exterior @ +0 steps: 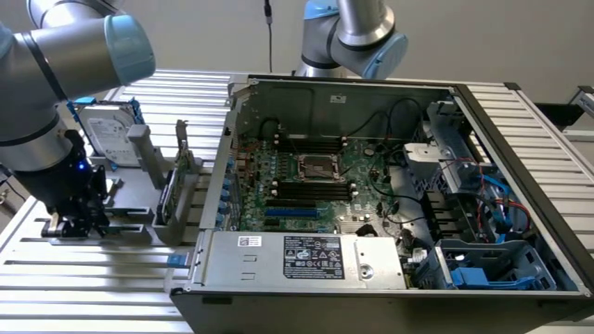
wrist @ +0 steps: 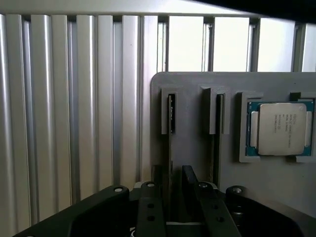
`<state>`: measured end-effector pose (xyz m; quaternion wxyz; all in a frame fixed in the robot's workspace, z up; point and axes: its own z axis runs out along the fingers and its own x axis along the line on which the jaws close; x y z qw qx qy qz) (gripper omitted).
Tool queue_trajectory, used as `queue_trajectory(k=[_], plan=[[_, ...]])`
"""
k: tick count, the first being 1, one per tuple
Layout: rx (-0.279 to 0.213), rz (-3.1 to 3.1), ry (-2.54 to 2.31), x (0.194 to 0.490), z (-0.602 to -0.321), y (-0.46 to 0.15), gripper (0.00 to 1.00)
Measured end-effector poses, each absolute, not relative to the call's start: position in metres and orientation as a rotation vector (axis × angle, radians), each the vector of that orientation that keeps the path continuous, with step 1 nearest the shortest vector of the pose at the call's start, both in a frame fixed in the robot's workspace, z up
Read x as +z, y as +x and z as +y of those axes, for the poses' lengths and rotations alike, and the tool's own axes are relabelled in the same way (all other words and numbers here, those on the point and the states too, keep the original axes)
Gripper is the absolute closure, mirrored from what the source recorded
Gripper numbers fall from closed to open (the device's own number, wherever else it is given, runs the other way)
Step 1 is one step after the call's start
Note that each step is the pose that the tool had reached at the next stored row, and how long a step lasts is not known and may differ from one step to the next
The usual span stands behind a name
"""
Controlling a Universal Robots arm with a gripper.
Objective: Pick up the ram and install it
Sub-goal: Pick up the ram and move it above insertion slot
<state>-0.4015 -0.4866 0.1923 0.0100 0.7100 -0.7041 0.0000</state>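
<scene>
Wrist view. Student: Why does the black two-fingered gripper (wrist: 173,177) sit just there?

Tutor: Its jaws are spread, one finger on each side of the long, thin ram stick (wrist: 171,116). The stick stands on edge in a slot of the grey moulded holder plate (wrist: 192,148). Nothing is clamped yet, and the stance suits a squeeze across the board's flat faces.

Student: Why store it on edge?

Tutor: Probably to leave both faces free for the fingers, and to suit pressing it edge-first into the black motherboard slots (exterior: 311,189) inside the open grey computer case (exterior: 230,139).

Student: And its neighbours?

Tutor: A second thin stick (wrist: 217,116) stands in the adjacent slot, and a square silver processor chip (wrist: 282,128) lies flat in its own recess. Both are clear of the fingers. The exterior view shows the gripper low over the ribbed aluminium counter (exterior: 93,278), toward that view's left of the case.
</scene>
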Motion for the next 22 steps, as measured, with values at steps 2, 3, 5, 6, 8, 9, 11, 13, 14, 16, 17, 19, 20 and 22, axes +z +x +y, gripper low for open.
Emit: queue_trajectory(k=[2, 3, 5, 6, 8, 9, 11, 13, 14, 16, 17, 19, 20, 22], plan=[[-0.003, -2.200, 2.212, 0.1924, -0.4874, -0.4015, 0.70], [-0.004, -2.202, 2.210, 0.1924, -0.4876, -0.4015, 0.70], [-0.008, -2.204, 2.206, 0.1924, -0.4882, -0.4015, 0.70], [-0.010, -2.205, 2.205, 0.1924, -0.4883, -0.4015, 0.70], [-0.013, -2.205, 2.204, 0.1924, -0.4884, -0.4015, 0.70], [-0.015, -2.205, 2.204, 0.1924, -0.4885, -0.4015, 0.70], [-0.019, -2.206, 2.205, 0.1925, -0.4885, -0.4015, 0.70], [-0.024, -2.208, 2.208, 0.1925, -0.4885, -0.4015, 0.70], [-0.026, -2.209, 2.209, 0.1926, -0.4885, -0.4015, 0.70], [-0.030, -2.210, 2.210, 0.1927, -0.4886, -0.4015, 0.70], [-0.032, -2.211, 2.210, 0.1927, -0.4887, -0.4015, 0.70], [-0.035, -2.211, 2.211, 0.1928, -0.4891, -0.4015, 0.70], [-0.036, -2.211, 2.211, 0.1928, -0.4893, -0.4015, 0.70], [-0.038, -2.211, 2.211, 0.1929, -0.4896, -0.4014, 0.70]])
